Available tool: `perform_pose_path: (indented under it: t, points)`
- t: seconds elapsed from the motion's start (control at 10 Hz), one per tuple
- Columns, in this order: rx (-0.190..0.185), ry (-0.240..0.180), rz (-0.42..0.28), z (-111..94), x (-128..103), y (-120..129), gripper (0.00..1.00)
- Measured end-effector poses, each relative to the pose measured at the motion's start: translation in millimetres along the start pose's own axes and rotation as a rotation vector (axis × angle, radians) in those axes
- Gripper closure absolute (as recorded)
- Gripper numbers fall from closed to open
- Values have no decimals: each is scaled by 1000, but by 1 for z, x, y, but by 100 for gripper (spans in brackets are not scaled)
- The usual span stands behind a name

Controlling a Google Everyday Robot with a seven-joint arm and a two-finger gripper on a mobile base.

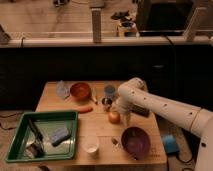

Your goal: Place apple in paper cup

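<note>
Apple (pixel 114 117) sits mid-frame on the worktop (pixel 100 131), just left of the pincer (pixel 123 118); whether the pincer grips it I cannot tell. Reaching stage, probably; next, carry it lower-left to the paper cup (pixel 91 144).

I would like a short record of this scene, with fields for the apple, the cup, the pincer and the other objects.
apple: on table, at, left of the pincer
paper cup: white, near front edge, upright
pincer: low over table, beside the apple
purple bowl: front right
orange bowl: back left
carrot
green tray: left, holding tools
</note>
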Motion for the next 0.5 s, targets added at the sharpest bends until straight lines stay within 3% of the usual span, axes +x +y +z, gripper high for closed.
perform_pose_path:
  t: [0.5]
  points:
    - [-11,-15,-29,15,5,-17,20]
